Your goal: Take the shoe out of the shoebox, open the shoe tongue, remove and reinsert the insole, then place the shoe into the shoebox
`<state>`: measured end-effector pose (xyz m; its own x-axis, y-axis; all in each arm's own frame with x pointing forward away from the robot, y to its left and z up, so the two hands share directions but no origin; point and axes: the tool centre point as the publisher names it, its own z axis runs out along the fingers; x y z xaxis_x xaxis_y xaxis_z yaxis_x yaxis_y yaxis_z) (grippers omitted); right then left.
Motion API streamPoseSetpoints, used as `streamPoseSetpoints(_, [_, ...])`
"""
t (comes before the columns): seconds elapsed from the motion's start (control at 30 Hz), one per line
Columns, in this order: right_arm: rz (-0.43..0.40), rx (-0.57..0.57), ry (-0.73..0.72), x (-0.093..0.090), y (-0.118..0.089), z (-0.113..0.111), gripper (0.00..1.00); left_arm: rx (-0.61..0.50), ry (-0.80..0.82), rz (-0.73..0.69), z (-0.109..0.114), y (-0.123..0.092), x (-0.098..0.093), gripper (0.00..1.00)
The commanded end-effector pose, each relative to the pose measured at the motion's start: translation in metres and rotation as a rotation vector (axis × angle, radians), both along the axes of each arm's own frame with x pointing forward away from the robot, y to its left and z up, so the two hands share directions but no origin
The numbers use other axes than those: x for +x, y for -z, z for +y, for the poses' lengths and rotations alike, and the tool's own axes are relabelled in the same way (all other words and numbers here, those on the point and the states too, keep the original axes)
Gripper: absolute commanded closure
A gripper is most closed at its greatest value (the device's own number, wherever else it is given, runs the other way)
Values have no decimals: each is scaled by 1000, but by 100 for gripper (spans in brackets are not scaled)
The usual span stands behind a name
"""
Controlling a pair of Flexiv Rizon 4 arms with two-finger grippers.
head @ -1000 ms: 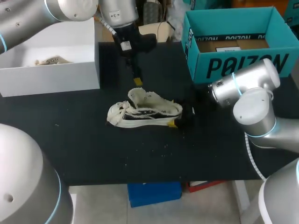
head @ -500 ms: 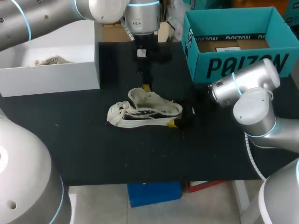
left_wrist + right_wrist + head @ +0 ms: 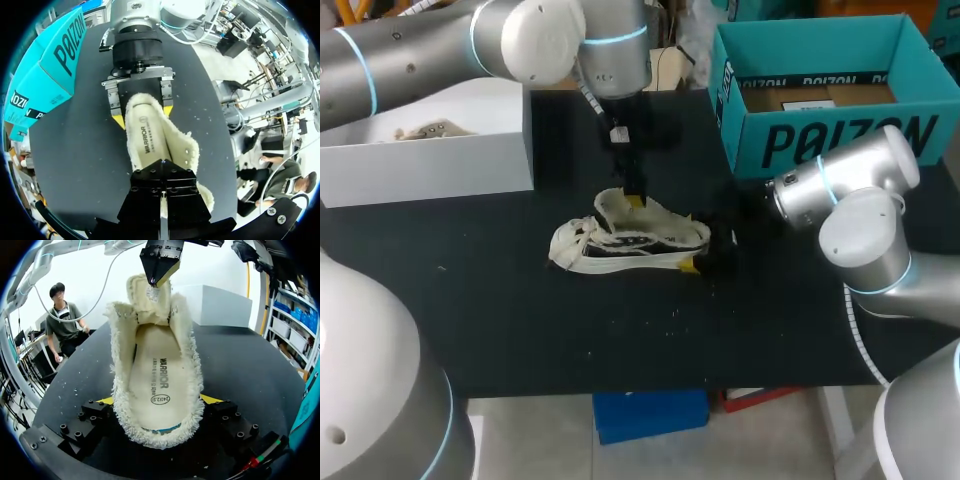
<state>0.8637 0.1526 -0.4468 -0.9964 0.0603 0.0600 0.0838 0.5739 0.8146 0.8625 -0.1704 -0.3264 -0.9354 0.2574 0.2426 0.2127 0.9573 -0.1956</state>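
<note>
A cream, fleece-lined shoe (image 3: 630, 240) lies on its sole in the middle of the black table (image 3: 500, 300). Its insole (image 3: 154, 375) shows inside. My right gripper (image 3: 698, 250) holds the heel, one yellow-tipped finger (image 3: 107, 401) low on each side, by the sole. My left gripper (image 3: 634, 198) comes down from above, shut, with its tip (image 3: 159, 275) touching the top edge of the upright tongue (image 3: 149, 297). From the left wrist, the shoe (image 3: 160, 150) stretches ahead to my right gripper (image 3: 143, 114). The teal shoebox (image 3: 820, 135) stands open at the back right.
A white open box (image 3: 430, 165) holding crumpled paper stands at the back left. Small crumbs of fluff dot the table in front of the shoe. The table's front edge runs well in front of the shoe.
My left arm has swung right and lowered, bringing its shut gripper from behind-left of the shoe onto the tongue. The right arm and the shoe have stayed put.
</note>
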Motion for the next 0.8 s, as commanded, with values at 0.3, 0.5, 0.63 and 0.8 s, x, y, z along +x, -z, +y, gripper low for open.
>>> streamPoseSetpoints(0.3, [1, -1, 1, 1, 2, 0, 100, -13, -47, 18, -8, 46, -9, 100])
streamPoseSetpoints(0.5, [1, -1, 1, 1, 2, 0, 100, -14, -42, 41, -15, 58, -15, 100])
streamPoseSetpoints(0.63, [1, -1, 1, 1, 2, 0, 100, -10, -43, 54, -16, 63, -18, 100])
streamPoseSetpoints(0.8, [1, -1, 1, 1, 2, 0, 100, -8, -54, 65, -15, 70, -24, 100])
